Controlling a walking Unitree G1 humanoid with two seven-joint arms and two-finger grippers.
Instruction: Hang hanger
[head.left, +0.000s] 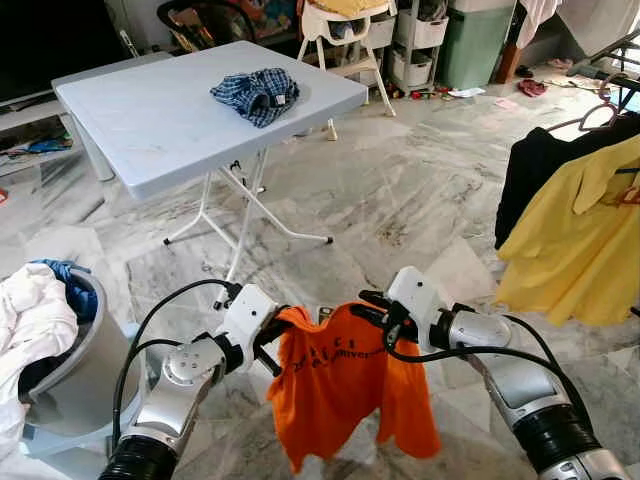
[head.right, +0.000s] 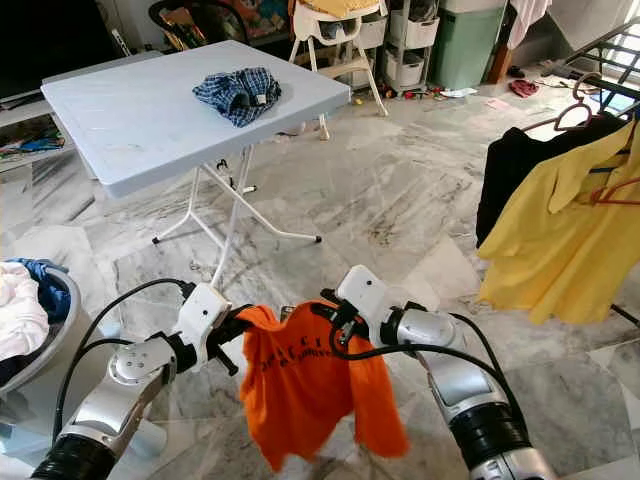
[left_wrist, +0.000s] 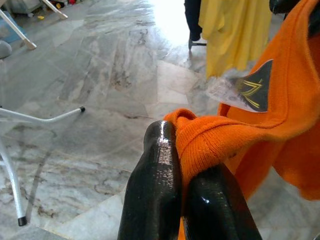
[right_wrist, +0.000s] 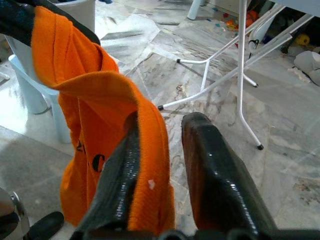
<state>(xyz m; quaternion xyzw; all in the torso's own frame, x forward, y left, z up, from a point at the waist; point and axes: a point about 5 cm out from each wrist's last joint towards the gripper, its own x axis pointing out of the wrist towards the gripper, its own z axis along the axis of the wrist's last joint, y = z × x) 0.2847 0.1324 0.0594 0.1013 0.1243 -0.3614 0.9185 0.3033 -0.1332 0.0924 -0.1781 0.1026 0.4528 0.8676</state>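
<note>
I'm looking down on a marble-tiled floor (head.left: 400, 190) in a lived-in room: a pale folding table (head.left: 150, 120) stands ahead with a crumpled blue checked garment (head.left: 257, 93) on its top, a laundry basket (head.left: 60, 385) with white and blue clothes sits low on my left, and a yellow shirt (head.left: 575, 240) and a black garment (head.left: 540, 165) hang at the right edge, where I take the drying rack to be. Between my two arms hangs an orange shirt (head.left: 345, 385), held by its collar. My left gripper (head.left: 272, 335) is pinched tight on one side of the collar; in the left wrist view its fingers (left_wrist: 160, 185) meet over a fold of orange knit. My right gripper (head.left: 372, 305) has the other side of the collar, but in the right wrist view the cloth drapes over one finger while the other finger (right_wrist: 210, 165) stands apart from it, so I read that hand as partly open, carrying rather than clamping. I cannot make out the hanger itself; it may be inside the shirt. I judge this as the carrying step, with hanging not yet done. Next I would turn right toward the hung clothes and lift both arms level. Both forearms reach forward, elbows bent, wrists turned inward.
</note>
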